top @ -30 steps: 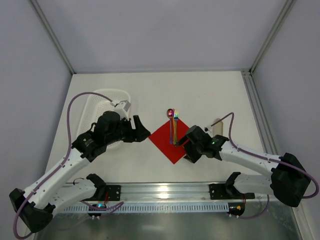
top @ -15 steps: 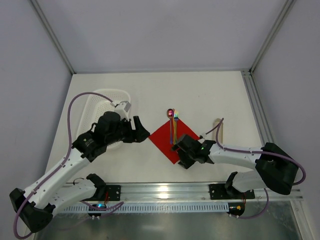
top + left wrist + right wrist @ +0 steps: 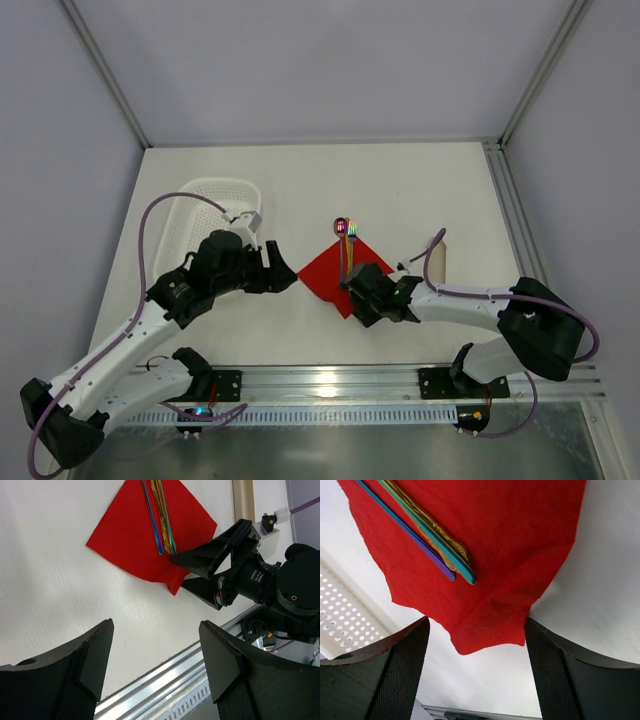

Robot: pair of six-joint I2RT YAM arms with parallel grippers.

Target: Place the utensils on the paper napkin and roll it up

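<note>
Top external view, from the left: the left gripper [image 3: 289, 278] hangs over bare table [image 3: 420, 190], near the left corner of the napkin [image 3: 322, 272] but apart from it. Its jaws stand wide and hold nothing; the left wrist view shows only white table and silver rail between its fingers [image 3: 92, 652].

Behind that arm sits the white basket [image 3: 215, 184]. Its holed floor shows at the far end, and the arm hides the near part.

The red napkin lies flat as a diamond at the middle of the table, one corner pointing away from the arms and one toward them. On it the spoon [image 3: 342, 228] and fork [image 3: 352, 236] lie side by side, touching or nearly so, spoon to the left. Their long axis runs far to near. The bowl and tines point away and stick out past the far corner onto the table, while the handle ends lie on the red paper.

The right gripper [image 3: 349, 291] is low at the napkin's near corner, jaws spread and grasping nothing. In the right wrist view that slightly creased corner lies between its fingers [image 3: 402, 652], just below the handle tips. Whether a finger touches the paper cannot be told.

Further right, the beige tray [image 3: 439, 256] lies partly behind the right arm's cable, its contents hidden.
</note>
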